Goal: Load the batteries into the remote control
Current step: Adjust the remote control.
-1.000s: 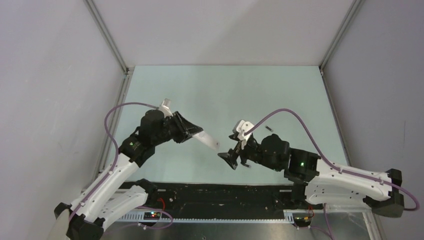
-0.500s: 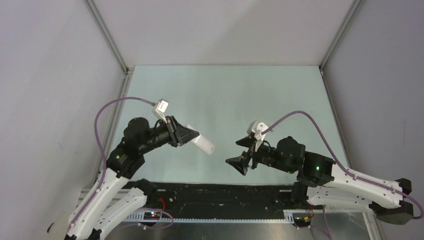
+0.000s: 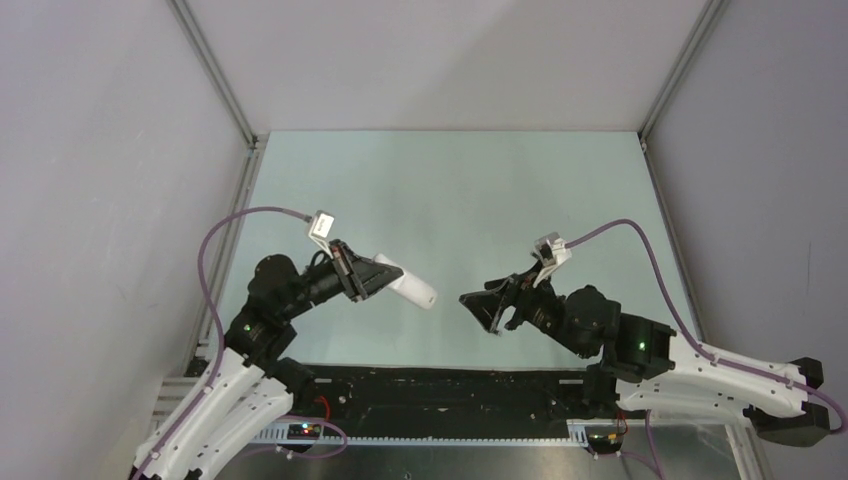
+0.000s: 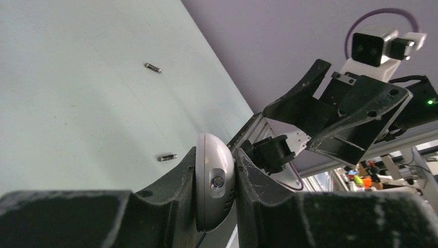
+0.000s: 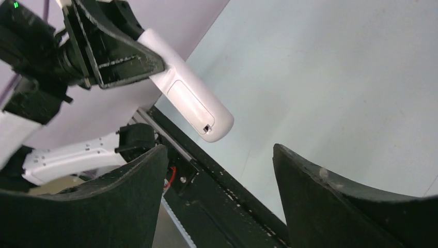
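Observation:
My left gripper (image 3: pixel 383 277) is shut on one end of the white remote control (image 3: pixel 413 290), holding it in the air with the free end pointing right. In the left wrist view the remote's rounded end (image 4: pixel 214 178) sits clamped between the fingers. The right wrist view shows the remote's back (image 5: pixel 190 101) with a rectangular cover panel. My right gripper (image 3: pixel 480 310) is open and empty, a short gap to the right of the remote and facing it. Two batteries (image 4: pixel 153 67) (image 4: pixel 166 157) lie apart on the table.
The pale green table (image 3: pixel 450 190) is walled on three sides by grey panels with metal corner posts (image 3: pixel 215 75). A black rail (image 3: pixel 450 385) runs along the near edge between the arm bases. The right arm's wrist camera (image 4: pixel 374 46) is above its open fingers.
My left gripper has risen slightly with the remote and turned it. The right gripper has shifted right and turned its open jaws toward the remote's free end.

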`<state>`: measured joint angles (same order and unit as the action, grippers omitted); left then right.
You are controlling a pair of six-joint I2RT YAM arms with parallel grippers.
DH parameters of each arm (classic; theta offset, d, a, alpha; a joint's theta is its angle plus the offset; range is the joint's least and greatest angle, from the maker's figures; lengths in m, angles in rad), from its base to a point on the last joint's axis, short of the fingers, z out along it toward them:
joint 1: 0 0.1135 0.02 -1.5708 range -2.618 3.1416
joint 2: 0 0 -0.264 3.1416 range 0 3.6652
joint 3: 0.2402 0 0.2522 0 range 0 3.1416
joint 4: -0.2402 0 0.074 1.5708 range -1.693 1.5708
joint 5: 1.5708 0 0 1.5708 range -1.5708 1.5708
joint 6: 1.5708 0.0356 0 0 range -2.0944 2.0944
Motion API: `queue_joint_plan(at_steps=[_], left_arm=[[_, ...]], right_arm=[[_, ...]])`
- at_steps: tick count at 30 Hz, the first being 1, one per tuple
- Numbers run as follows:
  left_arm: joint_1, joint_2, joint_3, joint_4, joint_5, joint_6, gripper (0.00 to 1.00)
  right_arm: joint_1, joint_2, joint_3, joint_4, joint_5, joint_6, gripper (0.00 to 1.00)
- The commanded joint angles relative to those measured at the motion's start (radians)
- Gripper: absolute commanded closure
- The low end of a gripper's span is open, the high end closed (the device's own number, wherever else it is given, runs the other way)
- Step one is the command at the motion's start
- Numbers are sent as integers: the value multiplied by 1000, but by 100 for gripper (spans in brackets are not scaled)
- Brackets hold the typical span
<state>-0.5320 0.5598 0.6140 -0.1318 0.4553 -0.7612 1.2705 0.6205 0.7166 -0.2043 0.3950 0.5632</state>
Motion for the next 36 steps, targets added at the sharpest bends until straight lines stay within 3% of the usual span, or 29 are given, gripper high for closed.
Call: queue_joint_plan(at_steps=[1,13,15,20,27,36], left_arm=[[-3,-10,-62,270,38,-129,100],[-2,-34,-324,597,-78,-365,100],[-3,-6,-361,655,-79,-410,100],[-3,116,-411,790,-36,-501,100],[-4,174,-431,849,0,-534,100],[-4,154,-480,880,-19,-563,100]], right_arm=[[33,-11,-1,-36,167,221,22],[40,4,-3,-278,258,448,33],[16,7,-10,-268,208,438,34],[-121,27,-44,-151,-86,358,32],[-198,45,-76,-129,-132,362,30],[-187,92,-79,-54,-147,365,28]])
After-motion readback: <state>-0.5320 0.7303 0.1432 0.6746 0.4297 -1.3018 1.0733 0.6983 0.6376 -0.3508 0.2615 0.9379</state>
